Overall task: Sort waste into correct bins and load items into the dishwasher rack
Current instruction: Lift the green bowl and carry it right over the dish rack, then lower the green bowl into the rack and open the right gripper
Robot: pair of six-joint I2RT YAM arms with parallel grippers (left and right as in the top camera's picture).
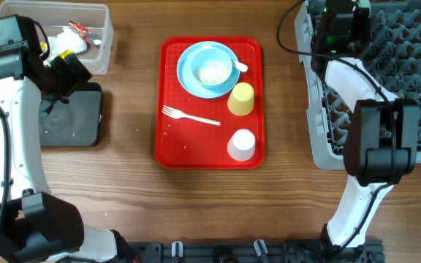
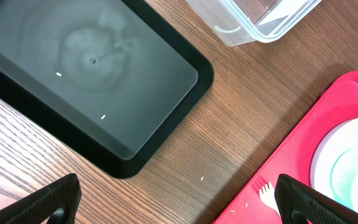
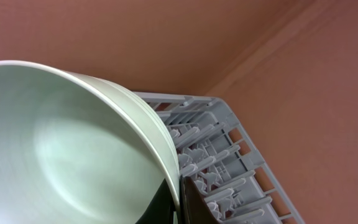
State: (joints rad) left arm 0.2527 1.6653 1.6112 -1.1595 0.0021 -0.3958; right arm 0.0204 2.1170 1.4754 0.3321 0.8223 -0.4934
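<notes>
Landmark: red tray (image 1: pixel 168 146), mid-table. Every place below was read off it.
Left gripper (image 2: pixel 176 186): your fingers (image 2: pixel 48 202) stood wide apart with nothing between them. It hovered left of the red tray, over bare wood by the black tray's corner.
Right gripper (image 3: pixel 178 202): your fingers were clamped on the rim of a pale-green bowl (image 3: pixel 73 155), one inside and one outside. It sat right of the red tray, over the far end of the dishwasher rack (image 1: pixel 415 66).
Clear tub (image 1: pixel 102 51): far-left of the red tray, well apart. It held the napkin (image 1: pixel 70 38), yellow wrapper (image 1: pixel 58 51) and red-and-white wrapper (image 1: pixel 79 28).
Black tray (image 1: pixel 79 124): left of the red tray, nearer you than the tub. There were two white grains (image 2: pixel 102 116) on its floor.
Plate (image 1: pixel 185 80): on the red tray's far half, with the rice bowl (image 1: pixel 225 62) on top and rice (image 1: pixel 212 71) inside.
Spoon (image 1: pixel 240 66): on the red tray, at the plate's right edge.
Yellow cup (image 1: pixel 241 98): right side of the red tray, just beside the plate.
White cup (image 1: pixel 241 145): near-right corner of the red tray.
Fork (image 1: pixel 188 115): left-centre of the red tray, tines pointing left.
Stray grain (image 2: pixel 202 178): on the wood just left of the red tray.
</notes>
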